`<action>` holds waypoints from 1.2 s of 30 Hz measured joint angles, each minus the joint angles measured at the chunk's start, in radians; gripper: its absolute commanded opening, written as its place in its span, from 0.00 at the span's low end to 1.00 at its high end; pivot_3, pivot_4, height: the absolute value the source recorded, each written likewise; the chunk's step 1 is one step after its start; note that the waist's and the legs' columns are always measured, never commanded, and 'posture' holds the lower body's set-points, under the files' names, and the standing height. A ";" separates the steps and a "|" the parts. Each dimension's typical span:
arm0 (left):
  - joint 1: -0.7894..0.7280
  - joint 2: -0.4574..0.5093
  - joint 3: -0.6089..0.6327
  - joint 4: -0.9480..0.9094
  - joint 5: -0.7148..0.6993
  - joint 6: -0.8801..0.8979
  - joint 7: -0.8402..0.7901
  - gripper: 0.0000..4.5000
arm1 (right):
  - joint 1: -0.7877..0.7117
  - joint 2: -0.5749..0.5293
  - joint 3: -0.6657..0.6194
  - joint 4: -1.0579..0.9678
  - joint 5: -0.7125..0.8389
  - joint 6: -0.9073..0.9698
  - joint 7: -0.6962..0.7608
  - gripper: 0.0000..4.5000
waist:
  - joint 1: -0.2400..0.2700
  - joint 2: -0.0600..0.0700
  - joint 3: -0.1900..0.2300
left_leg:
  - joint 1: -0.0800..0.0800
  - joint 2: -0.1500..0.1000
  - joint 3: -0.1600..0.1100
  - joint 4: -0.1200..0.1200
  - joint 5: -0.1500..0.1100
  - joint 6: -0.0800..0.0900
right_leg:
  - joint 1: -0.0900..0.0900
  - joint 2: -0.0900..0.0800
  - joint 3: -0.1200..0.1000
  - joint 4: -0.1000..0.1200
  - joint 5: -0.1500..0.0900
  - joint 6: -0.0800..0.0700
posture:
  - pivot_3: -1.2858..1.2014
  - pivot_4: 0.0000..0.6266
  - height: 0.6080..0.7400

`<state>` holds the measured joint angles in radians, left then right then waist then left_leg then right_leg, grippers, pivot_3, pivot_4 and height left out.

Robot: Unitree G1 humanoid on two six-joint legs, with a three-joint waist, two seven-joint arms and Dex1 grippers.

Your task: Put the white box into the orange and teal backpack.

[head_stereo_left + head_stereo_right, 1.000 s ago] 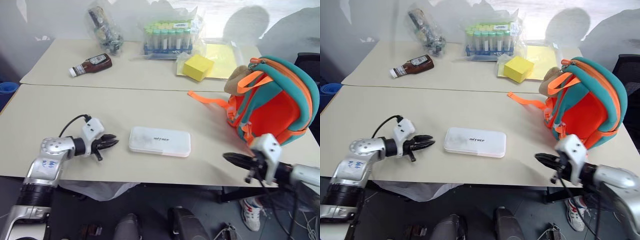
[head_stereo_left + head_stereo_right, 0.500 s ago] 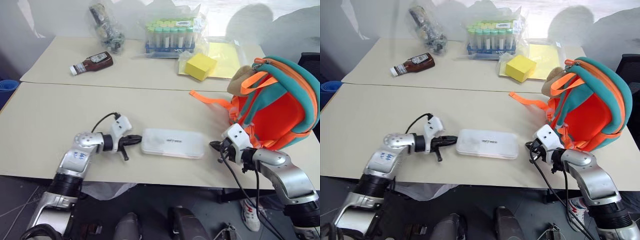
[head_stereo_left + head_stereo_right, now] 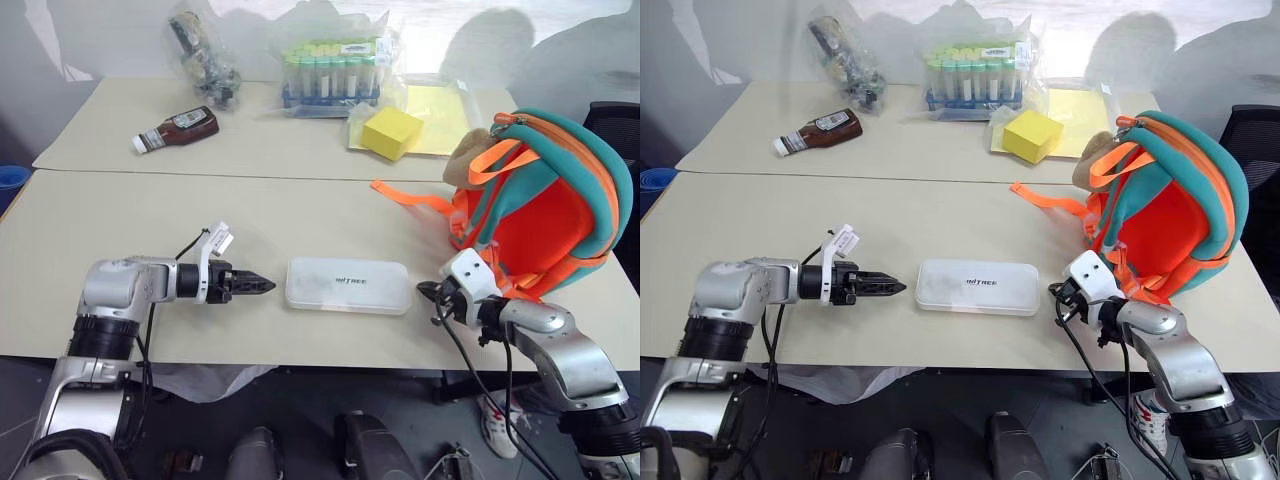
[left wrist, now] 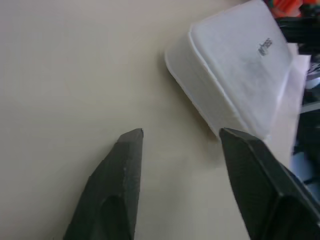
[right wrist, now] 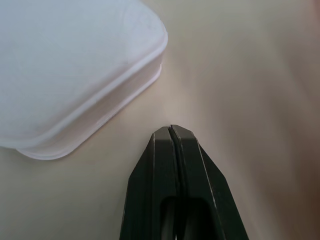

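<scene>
Both arms lie low over the table, the left gripper [image 4: 180, 135] parted and empty beside one end of the white box [image 3: 348, 286], the right gripper [image 5: 172, 131] closed and empty near the other end.

Left arm reaching in low over the table from the left, forearm near level, wrist nearly straight. Left gripper [image 3: 262, 285] pointing toward the right, tips just short of the white box [image 3: 347, 286]; fingers [image 4: 122, 165] spread apart in the left wrist view, nothing between them. Right arm coming in from the lower right, elbow bent, forearm angled up toward the centre. Right gripper [image 3: 428, 291] pointing left, just beside the box's right end, not touching; fingers [image 5: 172, 150] pressed together, empty.
</scene>
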<state>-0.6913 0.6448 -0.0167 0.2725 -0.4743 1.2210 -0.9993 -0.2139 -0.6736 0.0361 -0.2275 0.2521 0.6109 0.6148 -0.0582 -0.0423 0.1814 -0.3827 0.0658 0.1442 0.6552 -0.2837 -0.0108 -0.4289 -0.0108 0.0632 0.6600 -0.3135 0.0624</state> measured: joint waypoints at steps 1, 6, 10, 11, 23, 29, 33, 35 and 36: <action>-0.023 -0.005 0.001 0.023 -0.010 0.036 0.002 0.83 | -0.002 0.005 0.003 0.000 -0.003 0.000 0.000 0.00 | 0.001 0.000 0.000 | 0.000 0.000 0.000 0.000 0.000 0.000 | 0.000 0.000 -0.001 0.000 0.000 0.000 | 0.52 0.24 1.00; -0.097 -0.027 -0.002 0.113 -0.028 0.107 0.002 0.99 | -0.011 0.013 0.016 0.000 -0.024 -0.001 0.000 0.00 | 0.002 0.000 0.000 | 0.000 0.000 0.000 0.001 0.000 0.000 | 0.000 0.000 0.000 0.001 0.000 0.000 | 0.52 0.24 1.00; -0.161 -0.110 0.004 0.215 -0.036 0.165 0.016 0.99 | -0.020 0.025 0.024 0.000 -0.041 0.000 0.000 0.00 | 0.004 0.000 0.000 | 0.000 0.000 -0.001 0.002 0.000 0.000 | 0.001 -0.001 -0.001 0.001 0.000 0.000 | 0.52 0.24 1.00; -0.169 -0.131 -0.002 0.220 -0.036 0.174 0.021 0.99 | -0.021 0.029 0.026 0.000 -0.045 0.000 0.000 0.00 | 0.005 0.000 0.000 | -0.001 0.000 -0.001 0.002 0.000 0.000 | 0.001 -0.001 -0.001 0.001 0.000 0.000 | 0.52 0.24 1.00; -0.229 -0.293 -0.025 0.278 -0.040 0.217 0.068 0.87 | -0.028 0.061 0.029 0.001 -0.067 -0.005 -0.001 0.00 | 0.005 0.001 -0.001 | -0.002 0.000 -0.002 0.004 -0.001 0.000 | 0.001 -0.001 0.000 0.001 0.000 0.000 | 0.52 0.24 1.00; -0.238 -0.298 0.027 0.320 -0.059 0.232 0.076 0.45 | -0.007 0.072 0.018 -0.003 -0.067 -0.028 -0.009 0.00 | 0.002 0.001 -0.001 | -0.003 0.001 -0.004 0.004 0.000 -0.001 | 0.000 0.000 0.000 0.001 0.000 0.000 | 0.52 0.24 1.00; -0.235 -0.315 0.054 0.297 -0.087 0.259 0.089 0.27 | 0.032 0.093 -0.011 -0.027 -0.066 -0.031 -0.046 0.00 | 0.004 0.001 -0.001 | -0.004 0.000 -0.004 0.004 0.000 -0.001 | 0.000 -0.001 0.000 0.001 0.000 0.000 | 0.52 0.24 1.00; -0.223 -0.315 0.064 0.265 -0.099 0.275 0.097 0.27 | 0.070 0.097 -0.055 -0.074 -0.050 0.001 -0.065 0.08 | 0.005 0.001 -0.001 | -0.004 0.000 -0.004 0.004 0.000 -0.001 | -0.001 -0.001 0.000 0.001 0.000 0.000 | 0.52 0.24 1.00; -0.208 -0.311 0.080 0.239 -0.113 0.287 0.101 0.27 | 0.095 0.097 -0.093 -0.111 -0.034 0.027 -0.075 0.12 | 0.005 0.001 -0.001 | -0.004 0.000 -0.004 0.004 -0.001 -0.002 | -0.001 -0.001 0.000 0.001 0.000 0.000 | 0.52 0.24 1.00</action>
<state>-0.8991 0.3338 0.0629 0.5112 -0.5869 1.5077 -0.8980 -0.1185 -0.5761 -0.0566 -0.3384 0.2177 0.6374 0.5395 -0.0529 -0.0410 0.1807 -0.3872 0.0659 0.1402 0.6592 -0.2842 -0.0124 -0.4297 -0.0118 0.0629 0.6611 -0.3136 0.0622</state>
